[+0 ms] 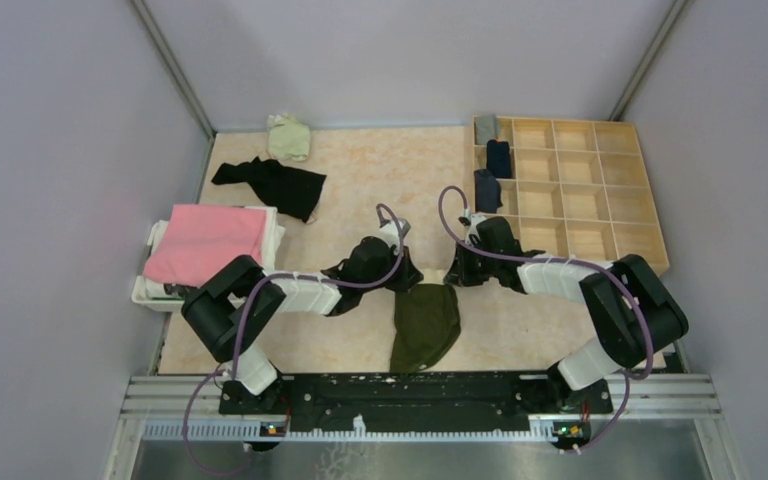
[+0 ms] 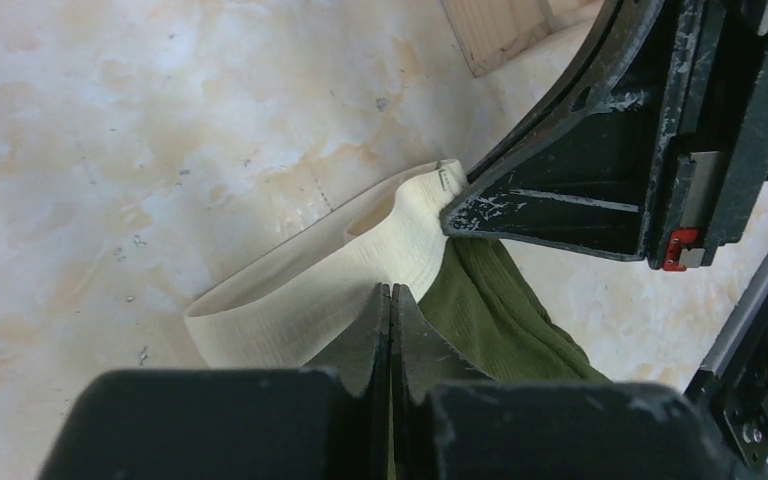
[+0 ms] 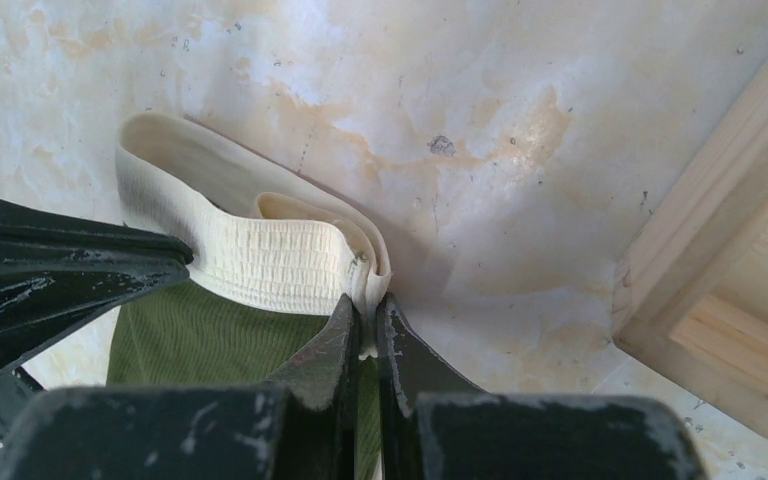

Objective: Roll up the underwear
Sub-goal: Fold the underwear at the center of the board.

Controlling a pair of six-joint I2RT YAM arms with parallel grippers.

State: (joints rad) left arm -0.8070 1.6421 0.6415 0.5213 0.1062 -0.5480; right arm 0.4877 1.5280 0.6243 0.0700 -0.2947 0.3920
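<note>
Clamped tight on the cream waistband (image 2: 310, 290) of the olive underwear (image 2: 500, 300), the left pincer (image 2: 390, 300) is seen; the right pincer (image 3: 363, 305) is pinched on the same band just beside it. Only from above are the left arm (image 1: 290, 295) and right arm (image 1: 560, 275) shown bent inward. Bare counter (image 3: 460, 90) is left ahead; the wooden tray (image 3: 720, 250) is near, right of the right pincer.

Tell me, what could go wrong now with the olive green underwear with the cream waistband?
The left gripper and right gripper pinch only the edge of the olive green underwear's cream ribbed waistband; it may slip out. The grippers sit very close together and could bump. The pale wooden compartment tray lies near the right gripper, which might strike it.
</note>
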